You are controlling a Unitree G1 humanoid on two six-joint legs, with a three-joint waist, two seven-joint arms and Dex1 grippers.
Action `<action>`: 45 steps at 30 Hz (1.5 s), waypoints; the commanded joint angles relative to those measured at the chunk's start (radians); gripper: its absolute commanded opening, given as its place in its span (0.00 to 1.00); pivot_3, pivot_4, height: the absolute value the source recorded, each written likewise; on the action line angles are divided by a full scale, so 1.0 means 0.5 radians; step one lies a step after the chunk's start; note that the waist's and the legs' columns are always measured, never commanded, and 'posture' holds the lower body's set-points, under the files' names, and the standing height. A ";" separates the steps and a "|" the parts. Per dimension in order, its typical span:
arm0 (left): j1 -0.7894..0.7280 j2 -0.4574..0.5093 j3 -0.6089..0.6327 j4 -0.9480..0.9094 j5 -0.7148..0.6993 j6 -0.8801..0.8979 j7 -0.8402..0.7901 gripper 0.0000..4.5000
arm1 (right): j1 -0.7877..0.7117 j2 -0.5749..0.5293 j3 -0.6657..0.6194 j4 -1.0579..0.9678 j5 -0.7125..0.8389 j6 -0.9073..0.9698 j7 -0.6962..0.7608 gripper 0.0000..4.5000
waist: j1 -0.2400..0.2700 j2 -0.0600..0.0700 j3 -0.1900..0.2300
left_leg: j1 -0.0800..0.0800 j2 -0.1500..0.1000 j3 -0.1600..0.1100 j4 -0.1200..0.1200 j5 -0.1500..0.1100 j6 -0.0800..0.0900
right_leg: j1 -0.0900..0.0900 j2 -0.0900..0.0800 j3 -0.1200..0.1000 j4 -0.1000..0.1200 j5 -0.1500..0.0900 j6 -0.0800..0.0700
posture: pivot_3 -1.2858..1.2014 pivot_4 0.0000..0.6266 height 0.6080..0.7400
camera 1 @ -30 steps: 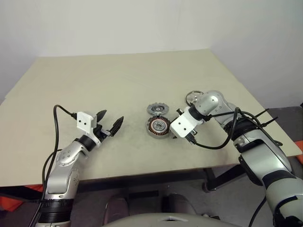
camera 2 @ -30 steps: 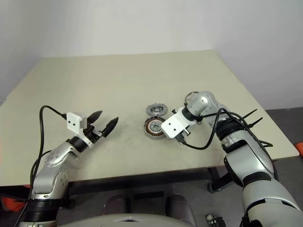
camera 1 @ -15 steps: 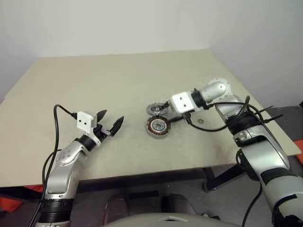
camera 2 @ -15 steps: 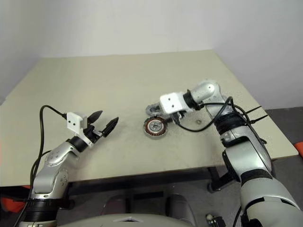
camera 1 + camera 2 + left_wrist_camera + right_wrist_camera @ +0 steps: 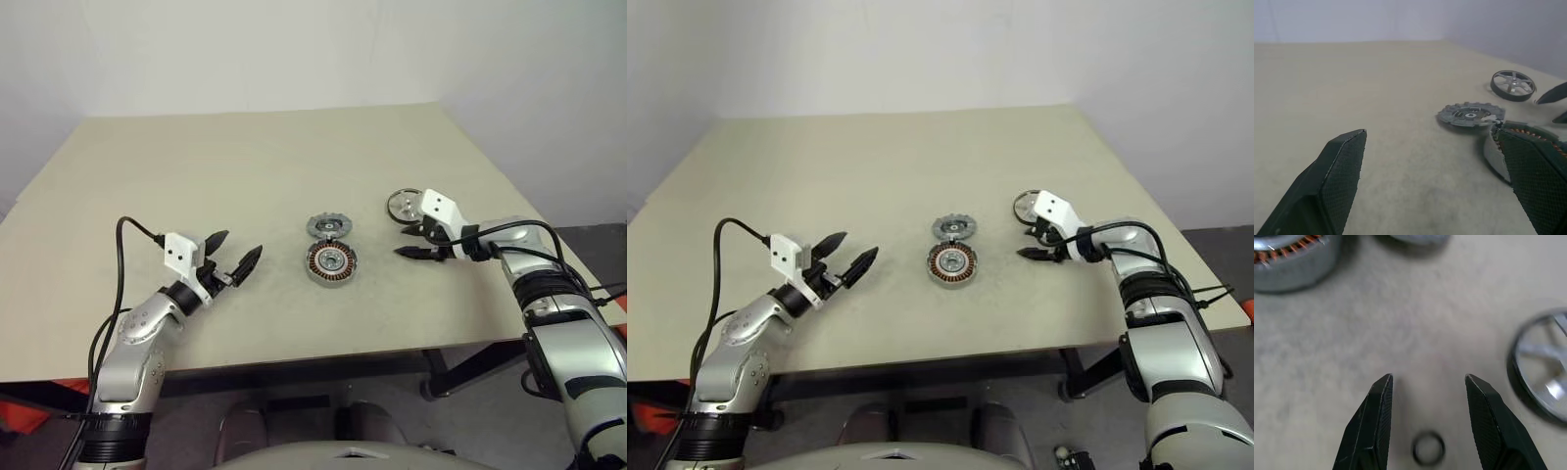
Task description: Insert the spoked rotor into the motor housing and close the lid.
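Note:
The motor housing (image 5: 330, 262), a dark-rimmed puck with copper windings, sits at the table's middle. The lid (image 5: 328, 227), a grey notched disc, lies flat just behind it, touching or nearly so. The spoked rotor (image 5: 402, 204) lies flat further right. My right gripper (image 5: 401, 241) hovers low just in front of the rotor, pointing left toward the housing, open and holding nothing. In the right wrist view its fingers (image 5: 1376, 421) stand apart over bare table, with the rotor (image 5: 1542, 377) beside them. My left gripper (image 5: 241, 243) is open and empty, well left of the housing.
A tiny dark ring (image 5: 1428, 449) lies on the table under the right gripper, between its fingers. The tan table (image 5: 245, 166) stretches bare behind and to the left. Its right edge runs close behind my right forearm.
My right arm swung away from the housing and lid, out to the right, and its wrist rolled; it now sits beside the rotor. The left arm kept still.

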 commanded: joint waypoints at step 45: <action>-0.081 0.044 0.017 0.068 0.006 -0.047 -0.057 1.00 | 0.065 -0.155 -0.044 0.180 -0.082 0.113 -0.042 0.12 | 0.034 0.001 -0.001 | 0.023 0.000 0.001 0.000 0.002 0.004 | 0.038 -0.022 -0.029 -0.010 -0.009 0.015 | 0.52 0.00 1.00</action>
